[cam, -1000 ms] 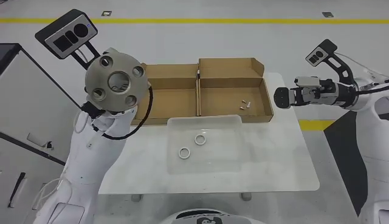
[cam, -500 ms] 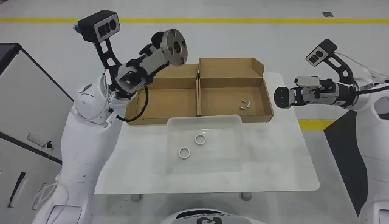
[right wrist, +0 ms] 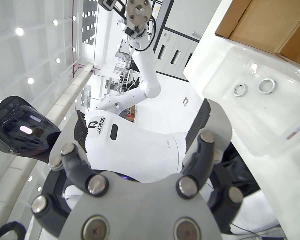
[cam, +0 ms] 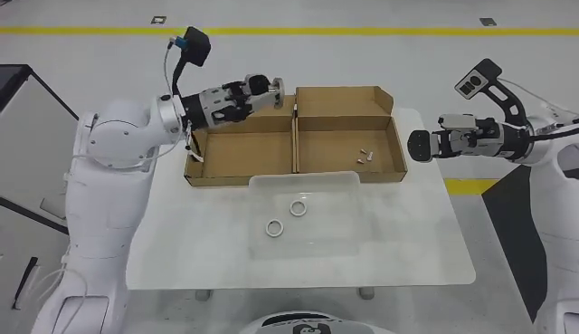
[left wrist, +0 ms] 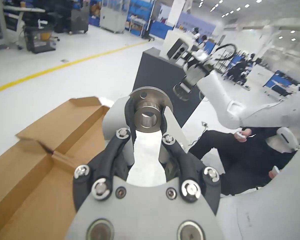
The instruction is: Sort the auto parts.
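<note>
Nearest on the white tabletop (cam: pixel 407 243): one clear tray (cam: pixel 336 236), with two white rings inside, ring one (cam: pixel 274 228) closer in, ring two (cam: pixel 298 207) just beyond, near each other but not touching.

Just behind the tray, side by side and sharing a middle wall: two open cardboard boxes, left box (cam: pixel 244 153) and right box (cam: pixel 330 148). In the right box, close to its right wall: three small white parts (cam: pixel 364 156), too small to make out further.

Over the left box's back edge: left hand (cam: pixel 261 90), clamped by both fingers on the hub of one flanged metal part (left wrist: pixel 146 119), held up off the cardboard.

Off the tabletop's right edge, level with the right box: right hand (right wrist: pixel 142 116), fingers spread wide apart.
</note>
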